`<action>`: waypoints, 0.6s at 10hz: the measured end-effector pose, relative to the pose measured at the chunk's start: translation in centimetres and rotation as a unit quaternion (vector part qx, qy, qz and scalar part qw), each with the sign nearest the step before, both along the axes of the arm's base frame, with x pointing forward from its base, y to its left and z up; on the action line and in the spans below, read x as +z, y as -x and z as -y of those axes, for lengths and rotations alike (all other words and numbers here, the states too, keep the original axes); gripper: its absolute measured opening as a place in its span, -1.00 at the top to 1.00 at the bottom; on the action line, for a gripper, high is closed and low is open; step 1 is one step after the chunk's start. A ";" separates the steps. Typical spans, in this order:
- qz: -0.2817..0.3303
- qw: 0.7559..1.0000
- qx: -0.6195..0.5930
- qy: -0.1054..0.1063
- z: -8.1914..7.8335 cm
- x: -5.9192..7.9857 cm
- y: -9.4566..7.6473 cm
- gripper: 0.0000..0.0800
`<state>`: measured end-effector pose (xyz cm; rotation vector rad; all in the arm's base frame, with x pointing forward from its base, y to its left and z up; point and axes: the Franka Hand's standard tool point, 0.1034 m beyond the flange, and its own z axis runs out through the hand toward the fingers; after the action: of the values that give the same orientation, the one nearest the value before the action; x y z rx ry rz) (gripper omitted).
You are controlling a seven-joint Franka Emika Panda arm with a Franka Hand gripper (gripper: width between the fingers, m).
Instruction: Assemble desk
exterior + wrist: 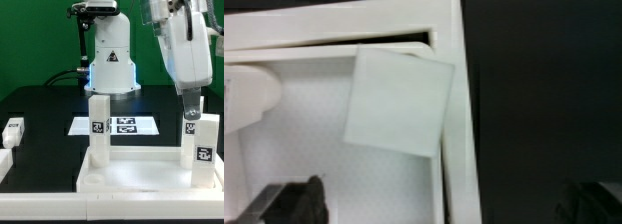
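The desk top lies at the table's front with its rim up. Three white leg blocks stand upright in its corners, one at the exterior view's left and two at the right. My gripper hangs just above one of the right legs, open and holding nothing. In the wrist view I look down on that leg's square end, set in the corner of the desk top's rim. My gripper has its dark fingertips well apart on either side.
A loose leg block lies at the exterior view's far left, with another white part at the edge below it. The marker board lies behind the desk top. The arm's base stands at the back.
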<state>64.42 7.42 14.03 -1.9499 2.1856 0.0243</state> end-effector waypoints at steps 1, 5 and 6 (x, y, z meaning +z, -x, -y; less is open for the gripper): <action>0.000 1.000 0.000 0.000 0.0 0.0 0.0 -0.62; 0.028 0.994 0.103 0.014 2.8 1.6 0.1 -0.62; 0.040 0.987 0.152 0.018 4.2 2.9 0.3 -0.62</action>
<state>64.07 3.25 16.88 -2.2431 1.8341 -0.0449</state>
